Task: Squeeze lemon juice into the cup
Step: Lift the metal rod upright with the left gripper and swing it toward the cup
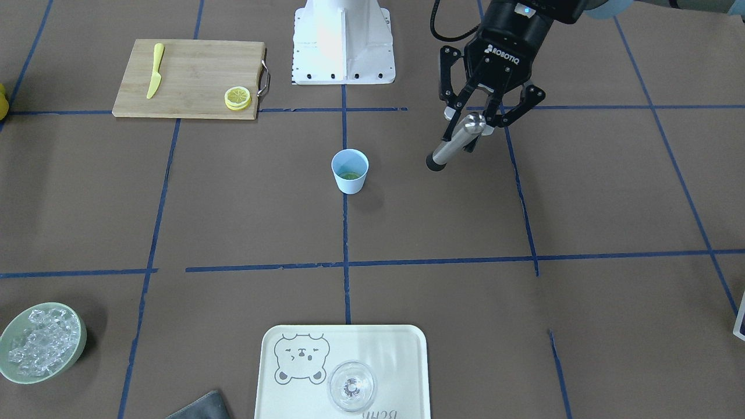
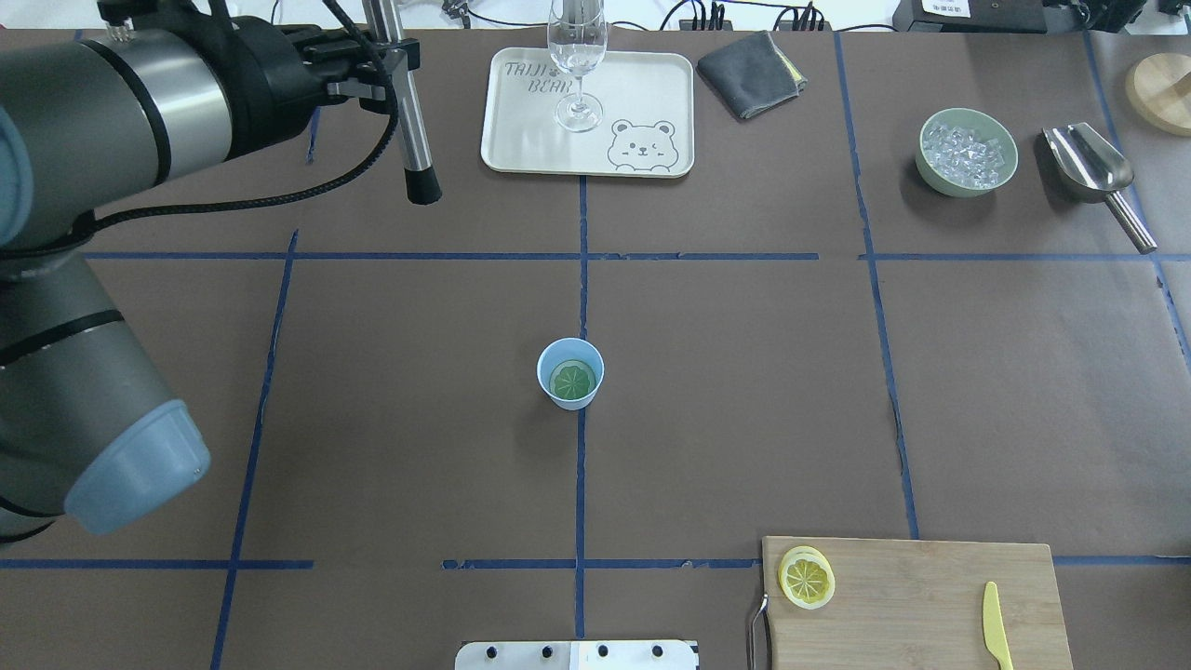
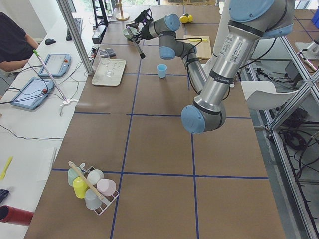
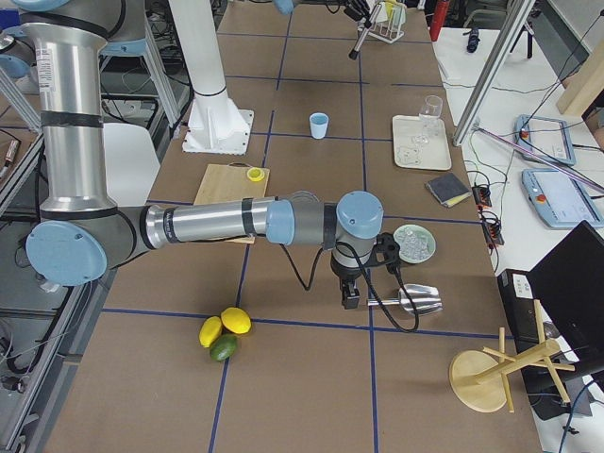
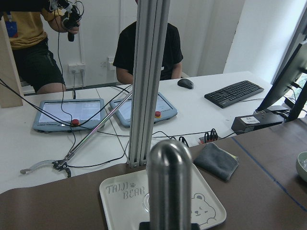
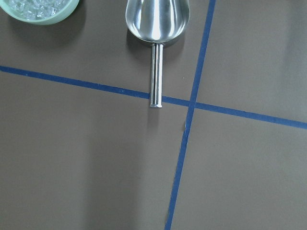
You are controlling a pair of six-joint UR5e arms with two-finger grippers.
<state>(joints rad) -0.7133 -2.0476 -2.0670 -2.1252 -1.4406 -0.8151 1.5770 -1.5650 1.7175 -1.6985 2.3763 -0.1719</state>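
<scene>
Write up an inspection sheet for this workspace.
Surface: brown table with a blue tape grid; no spill seen.
Job's things: lemon lies on the board's corner; cup stands upright at the centre with a green slice inside.
Clutter: knife on the board; glass on the tray; cloth; ice bowl; scoop.
Grippers: left gripper shut on a metal rod, apart from the cup; right gripper near the scoop's handle, open.
Cables: black cable loops off the left wrist.
Surroundings: people at a side desk with tablets.
</scene>
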